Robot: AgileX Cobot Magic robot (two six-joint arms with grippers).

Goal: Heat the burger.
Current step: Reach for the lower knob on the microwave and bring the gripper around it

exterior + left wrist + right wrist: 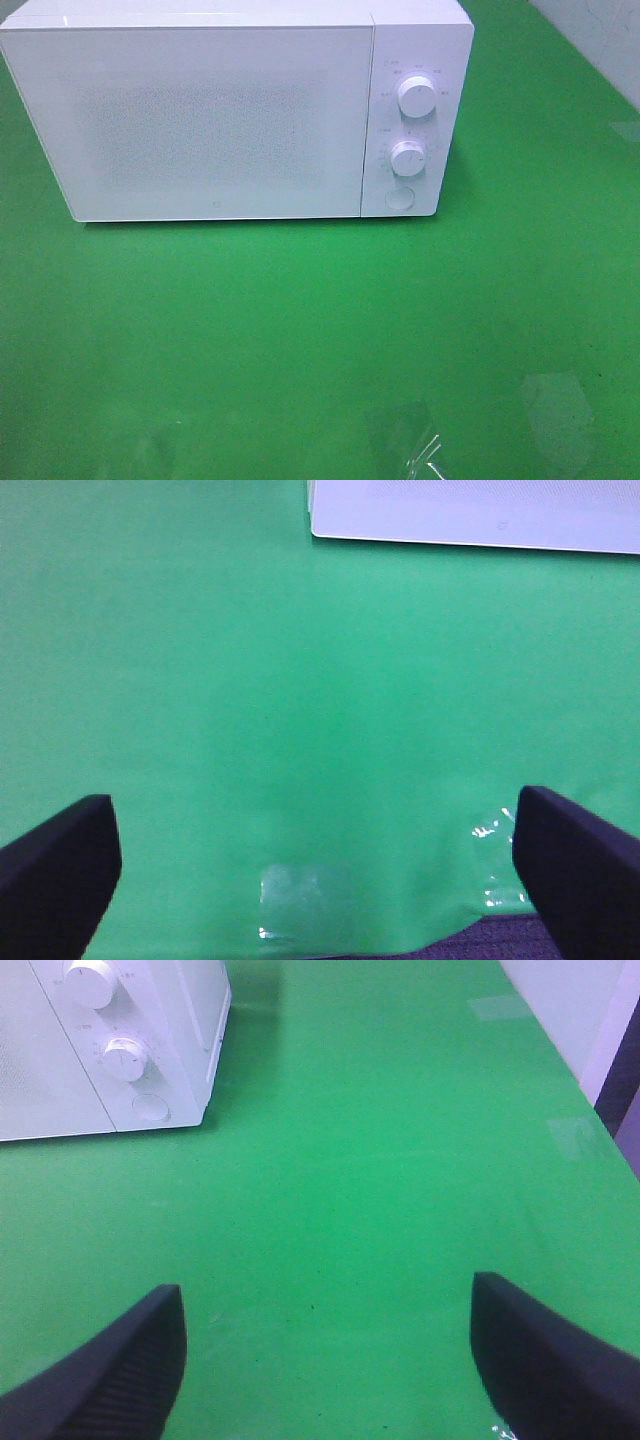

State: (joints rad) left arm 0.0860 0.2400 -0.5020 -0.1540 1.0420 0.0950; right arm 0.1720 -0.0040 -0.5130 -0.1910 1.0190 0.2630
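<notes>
The burger is out of view in all three views. A white microwave [220, 110] stands at the back of the green table with its door shut; two round knobs [416, 97] and a round button [400, 198] sit on its right panel. In the left wrist view my left gripper [315, 865] is open over bare green cloth, a corner of the microwave [480, 515] ahead of it. In the right wrist view my right gripper [325, 1355] is open too, nothing between its fingers, with the microwave's knob panel [125, 1055] ahead and off to one side.
Green cloth [320, 330] covers the table. Clear tape patches [415, 445] hold it down near the front edge. A pale wall [600, 40] rises at the back right. Neither arm shows in the exterior high view.
</notes>
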